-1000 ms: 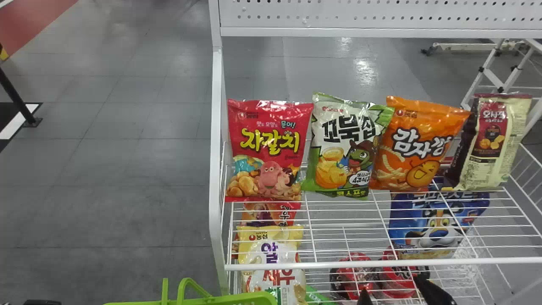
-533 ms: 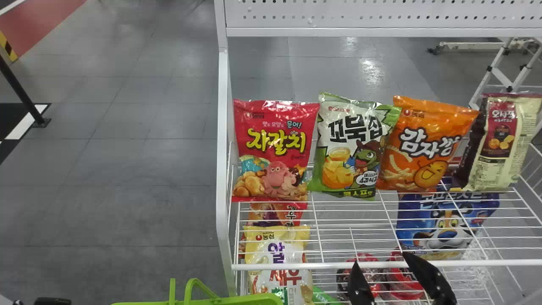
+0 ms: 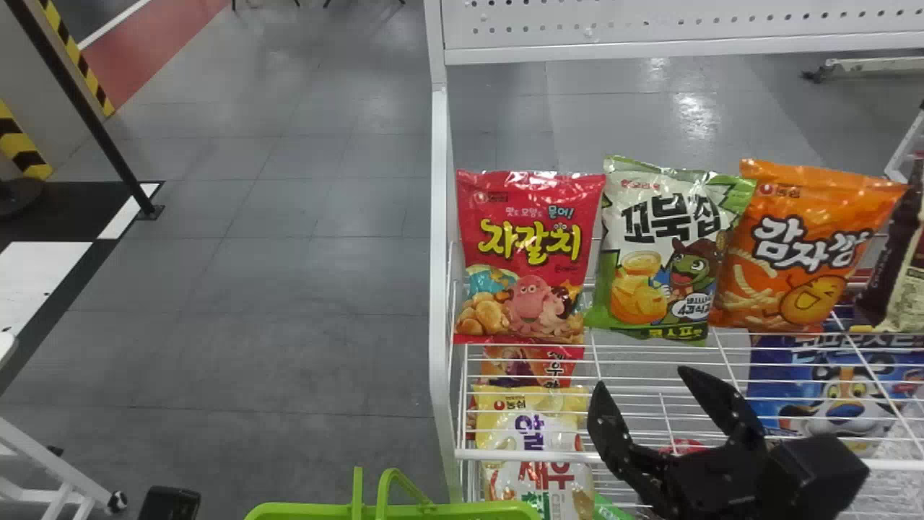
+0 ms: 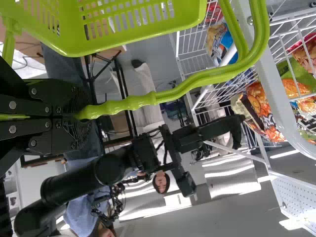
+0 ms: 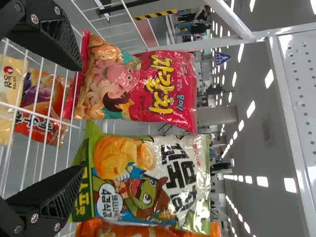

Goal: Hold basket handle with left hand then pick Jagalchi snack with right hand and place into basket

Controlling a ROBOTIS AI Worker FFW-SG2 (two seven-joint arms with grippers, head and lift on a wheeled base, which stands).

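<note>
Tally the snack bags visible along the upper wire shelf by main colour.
Red: 1, Jagalchi snack
White and green: 1, turtle-character snack bag
Orange: 1, potato-character snack bag
Dark and cream: 1, snack bag at the right edge, partly cut off
Total: 4

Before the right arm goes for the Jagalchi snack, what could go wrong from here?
The open fingers of the right gripper face both the Jagalchi snack and the green-and-white snack bag, so they may catch or push the wrong one.

The Jagalchi snack stands close to the white side post; a finger could knock that post.

The left gripper holds the green basket by its handle, so the basket might swing when the snack lands.
</note>
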